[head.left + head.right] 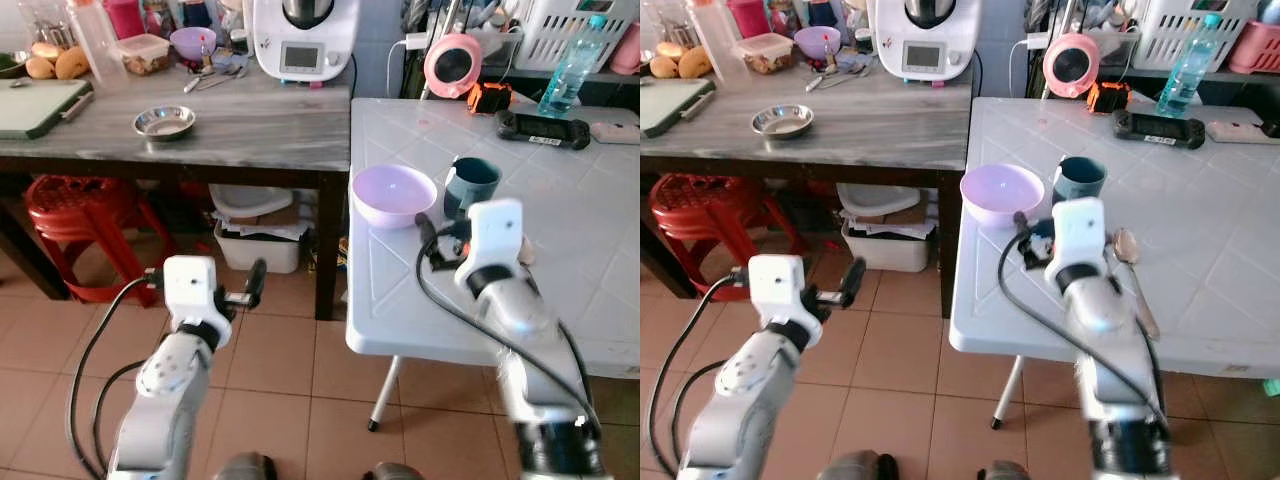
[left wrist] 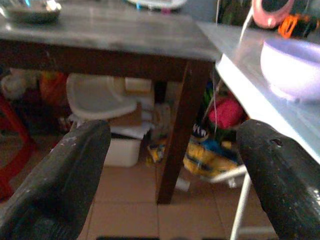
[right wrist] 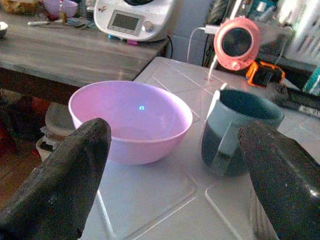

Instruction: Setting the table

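— Item one: what sits on the white tabletop (image 1: 560, 200)?

— A lilac bowl (image 1: 394, 194), round, smooth plastic, near the tabletop's left edge. Just beside it, a teal mug (image 1: 470, 184) with a handle, upright; I cannot tell whether the two touch. A metal spoon (image 1: 1128, 250) lies flat to the right of my arm. The surface is moulded plastic with shallow grooves.

— Item two: your grippers?

— My right gripper (image 3: 175, 170) hangs above the tabletop on the near side of bowl and mug, its two black fingers (image 3: 60, 180) spread wide, holding nothing. My left gripper (image 2: 170, 175) is off the tabletop, above the tiled floor (image 1: 270, 370), fingers likewise spread and empty.

— Item three: surroundings?

— A grey wood-grain tabletop (image 1: 250, 120) on dark legs stands to the left, butting against the white one; it carries a small steel dish (image 1: 164, 122) and a white appliance (image 1: 300, 40). Beneath it, a red stool (image 1: 75, 215) and what looks like a white bin (image 1: 258, 235), blurred.

— Open room?

— Bare tabletop lies to the right of the spoon.
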{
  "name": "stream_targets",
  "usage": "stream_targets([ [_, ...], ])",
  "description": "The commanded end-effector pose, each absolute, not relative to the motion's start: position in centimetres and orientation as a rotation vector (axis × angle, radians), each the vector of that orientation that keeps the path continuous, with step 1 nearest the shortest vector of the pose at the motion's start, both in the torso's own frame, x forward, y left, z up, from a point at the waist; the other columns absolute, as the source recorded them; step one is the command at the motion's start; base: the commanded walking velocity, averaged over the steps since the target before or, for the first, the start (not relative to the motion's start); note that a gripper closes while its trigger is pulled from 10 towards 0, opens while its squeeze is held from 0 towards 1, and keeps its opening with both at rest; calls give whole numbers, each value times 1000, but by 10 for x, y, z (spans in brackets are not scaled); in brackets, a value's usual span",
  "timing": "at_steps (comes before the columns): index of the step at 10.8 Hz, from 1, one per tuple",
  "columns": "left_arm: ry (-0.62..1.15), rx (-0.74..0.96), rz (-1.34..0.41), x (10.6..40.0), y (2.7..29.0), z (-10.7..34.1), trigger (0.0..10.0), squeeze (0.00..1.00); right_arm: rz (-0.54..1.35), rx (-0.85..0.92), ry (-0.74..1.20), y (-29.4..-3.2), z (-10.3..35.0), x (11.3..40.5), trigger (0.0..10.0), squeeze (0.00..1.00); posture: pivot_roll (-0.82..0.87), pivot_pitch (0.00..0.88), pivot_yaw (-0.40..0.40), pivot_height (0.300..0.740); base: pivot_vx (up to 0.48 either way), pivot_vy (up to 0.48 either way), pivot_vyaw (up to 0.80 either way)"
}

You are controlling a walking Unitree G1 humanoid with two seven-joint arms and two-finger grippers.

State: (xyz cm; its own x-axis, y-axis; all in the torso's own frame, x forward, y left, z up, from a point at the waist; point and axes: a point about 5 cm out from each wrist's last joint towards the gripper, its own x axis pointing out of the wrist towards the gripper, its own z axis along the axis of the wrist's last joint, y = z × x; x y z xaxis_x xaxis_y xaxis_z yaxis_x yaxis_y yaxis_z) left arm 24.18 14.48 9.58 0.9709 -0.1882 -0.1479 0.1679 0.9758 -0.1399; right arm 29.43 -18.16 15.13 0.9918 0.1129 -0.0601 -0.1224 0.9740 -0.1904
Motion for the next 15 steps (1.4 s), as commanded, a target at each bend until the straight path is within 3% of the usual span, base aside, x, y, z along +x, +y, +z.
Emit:
stream_targets([
  [1, 165, -120, -189, 240, 146, 99, 10000, 0, 168, -225, 73, -181, 153, 299, 10000, 0, -24, 28, 56, 740, 0, 0, 0],
  [5, 244, -84, -239, 230, 147, 95, 10000, 0, 417, -365, 171, -183, 167, 318, 10000, 0, -25, 77, 87, 740, 0, 0, 0],
  [10, 352, -54, -284, 212, 154, 94, 10000, 0, 596, -500, 154, -172, 185, 330, 10000, 0, 5, 143, 132, 740, 0, 0, 0],
  [15, 405, -44, -312, 207, 150, 91, 10000, 0, 777, -611, 177, -163, 191, 340, 10000, 0, -2, 144, 128, 740, 0, 0, 0],
])
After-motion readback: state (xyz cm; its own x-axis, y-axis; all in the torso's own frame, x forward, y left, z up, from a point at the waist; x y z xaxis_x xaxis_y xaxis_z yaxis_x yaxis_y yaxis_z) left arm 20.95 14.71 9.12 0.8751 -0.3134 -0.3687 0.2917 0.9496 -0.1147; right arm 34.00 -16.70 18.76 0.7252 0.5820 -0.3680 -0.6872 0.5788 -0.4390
